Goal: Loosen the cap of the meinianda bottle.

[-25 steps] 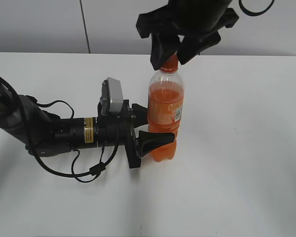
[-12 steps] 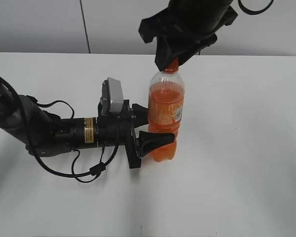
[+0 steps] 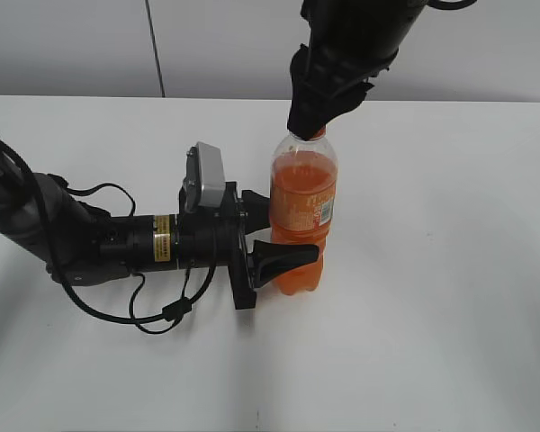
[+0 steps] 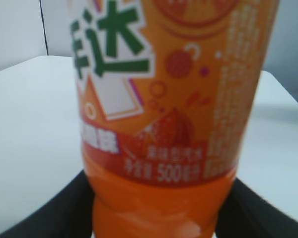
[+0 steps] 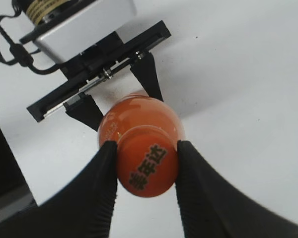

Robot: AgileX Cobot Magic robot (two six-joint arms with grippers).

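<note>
- The meinianda bottle point(image 3: 301, 216) stands upright on the white table point(image 3: 450, 270).
- Left gripper point(image 3: 283, 236) clamps the bottle's lower body from the side.
- Right gripper point(image 5: 145, 163), directly above the bottle, pinches the orange cap point(image 5: 147, 167) between both fingers.

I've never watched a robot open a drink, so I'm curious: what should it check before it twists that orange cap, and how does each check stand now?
1. Meinianda bottle upright on the table: ok.
2. Left gripper shut on the bottle's lower body, fingers on both sides: ok.
3. Right gripper shut on the cap, fingers pressing opposite sides: ok.
4. Grip centred on the cap: ok in the right wrist view.
5. Left grip firm enough to stop the bottle turning: cannot tell.
6. Cap already loosened: cannot tell.
</note>
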